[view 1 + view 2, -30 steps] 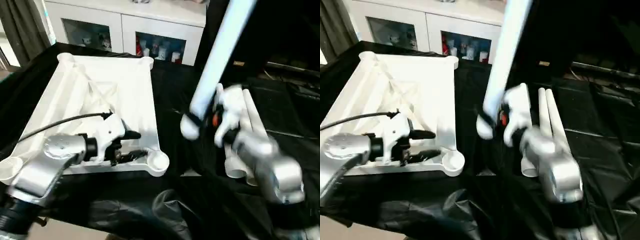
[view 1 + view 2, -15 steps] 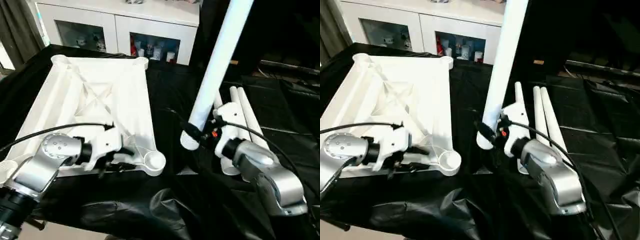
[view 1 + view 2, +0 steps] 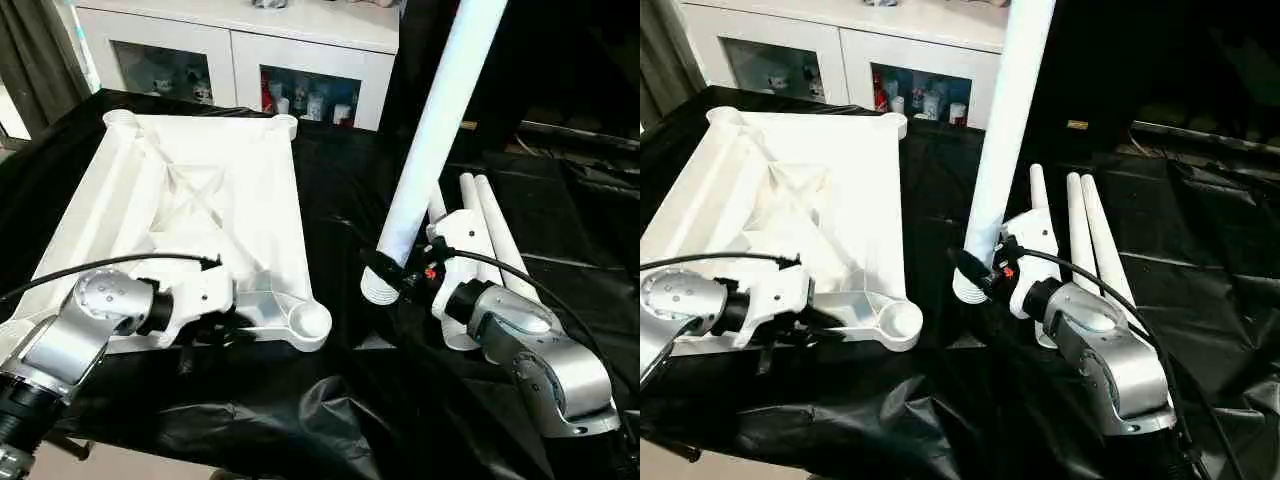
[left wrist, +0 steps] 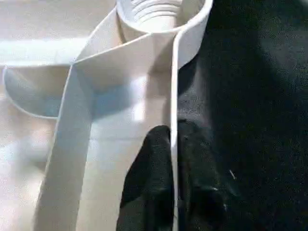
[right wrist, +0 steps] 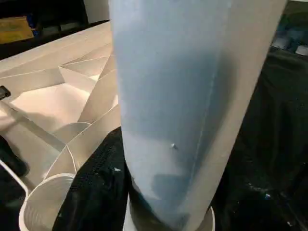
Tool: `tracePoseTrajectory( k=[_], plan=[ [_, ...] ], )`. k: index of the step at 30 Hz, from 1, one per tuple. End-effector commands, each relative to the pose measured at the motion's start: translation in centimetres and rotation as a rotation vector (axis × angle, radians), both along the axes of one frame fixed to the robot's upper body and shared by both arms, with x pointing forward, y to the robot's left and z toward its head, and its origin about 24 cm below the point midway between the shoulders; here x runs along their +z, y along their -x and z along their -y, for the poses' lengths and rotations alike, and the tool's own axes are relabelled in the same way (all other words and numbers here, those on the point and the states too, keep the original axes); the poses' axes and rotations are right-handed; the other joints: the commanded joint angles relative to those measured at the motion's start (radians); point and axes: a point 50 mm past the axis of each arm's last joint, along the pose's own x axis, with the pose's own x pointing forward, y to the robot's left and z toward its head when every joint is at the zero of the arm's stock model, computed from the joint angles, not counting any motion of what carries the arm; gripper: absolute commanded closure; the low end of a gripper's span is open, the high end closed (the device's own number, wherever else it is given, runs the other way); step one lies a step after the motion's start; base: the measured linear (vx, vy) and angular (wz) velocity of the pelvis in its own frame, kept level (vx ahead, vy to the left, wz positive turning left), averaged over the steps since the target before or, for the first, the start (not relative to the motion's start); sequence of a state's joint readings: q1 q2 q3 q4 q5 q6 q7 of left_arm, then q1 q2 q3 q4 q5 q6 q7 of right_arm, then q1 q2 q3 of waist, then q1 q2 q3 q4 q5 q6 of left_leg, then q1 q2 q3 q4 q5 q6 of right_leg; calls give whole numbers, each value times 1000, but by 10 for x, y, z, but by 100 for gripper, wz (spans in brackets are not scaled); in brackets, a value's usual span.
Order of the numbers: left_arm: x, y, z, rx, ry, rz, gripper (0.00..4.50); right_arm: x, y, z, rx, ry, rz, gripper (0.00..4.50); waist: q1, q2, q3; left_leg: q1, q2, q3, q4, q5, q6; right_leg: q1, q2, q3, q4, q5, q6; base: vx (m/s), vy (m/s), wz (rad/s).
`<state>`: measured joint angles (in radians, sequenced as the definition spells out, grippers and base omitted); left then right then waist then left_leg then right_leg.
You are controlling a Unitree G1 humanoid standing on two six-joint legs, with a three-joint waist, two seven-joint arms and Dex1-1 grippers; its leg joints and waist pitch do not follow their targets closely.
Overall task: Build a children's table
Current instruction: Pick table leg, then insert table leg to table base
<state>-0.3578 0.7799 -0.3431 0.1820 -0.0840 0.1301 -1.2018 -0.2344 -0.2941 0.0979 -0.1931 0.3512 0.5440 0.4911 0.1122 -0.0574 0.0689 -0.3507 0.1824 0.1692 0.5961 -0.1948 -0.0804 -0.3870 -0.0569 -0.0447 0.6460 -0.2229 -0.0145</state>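
The white table top point(image 3: 200, 190) lies upside down on black cloth, ribs up. Its near right corner socket point(image 3: 310, 322) is empty. My left gripper point(image 3: 215, 330) sits at the top's near edge. In the left wrist view its black fingers point(image 4: 149, 192) pinch the thin rim wall point(image 4: 174, 96) just short of that socket point(image 4: 154, 12). My right gripper point(image 3: 395, 278) is shut on a long white leg point(image 3: 430, 130), held nearly upright and leaning right. The leg's threaded end hangs just right of the corner socket. Three more legs point(image 3: 480, 230) lie side by side behind the right gripper.
A white cabinet with glass doors point(image 3: 230, 60) stands behind the table. Black cloth point(image 3: 350, 400) covers the whole work surface and bunches at the front edge. A cable point(image 3: 100, 268) loops over my left forearm.
My left gripper has dropped from above the ribs to the near rim and closed on it. The right gripper with the leg has steadied, the threaded end a little lower.
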Motion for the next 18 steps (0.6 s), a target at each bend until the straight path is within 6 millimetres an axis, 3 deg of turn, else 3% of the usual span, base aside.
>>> tracePoseTrajectory(
  k=[1, 8, 13, 16, 18],
  plan=[
    [-2, 1, -1, -2, -4, -14, 444, 3, 2, 1, 12, 12, 10, 262, 0, 26, -66, 11, 45, -14, -79, -175, -56, 40, -82, 54, -73, -80, -177, 0, 0, 0],
    [-1, 1, 3, 8, 55, -19, 450, 3, 3, -1, 34, 7, -6, 262, -1, 24, -66, 9, 44, -14, -78, -168, -51, 42, -82, 54, -72, -72, -182, 0, 0, 0],
    [7, -4, 28, 7, 164, -15, 450, 2, 1, -3, 75, -7, -34, 262, 1, 24, -66, 10, 45, -13, -75, -161, -44, 42, -83, 53, -70, -60, -196, 0, 0, 0],
    [3, -14, 59, 6, 204, 24, 450, 2, -8, -8, 96, -14, -43, 262, 0, 21, -67, 8, 44, -11, -73, -150, -39, 45, -84, 54, -73, -65, -201, 0, 0, 0],
    [-3, -21, 74, 14, 198, 68, 450, 2, -15, -9, 93, -9, -37, 262, 3, 21, -66, 12, 43, -6, -68, -148, -30, 39, -85, 56, -81, -95, -205, 0, 0, 0]
  ],
)
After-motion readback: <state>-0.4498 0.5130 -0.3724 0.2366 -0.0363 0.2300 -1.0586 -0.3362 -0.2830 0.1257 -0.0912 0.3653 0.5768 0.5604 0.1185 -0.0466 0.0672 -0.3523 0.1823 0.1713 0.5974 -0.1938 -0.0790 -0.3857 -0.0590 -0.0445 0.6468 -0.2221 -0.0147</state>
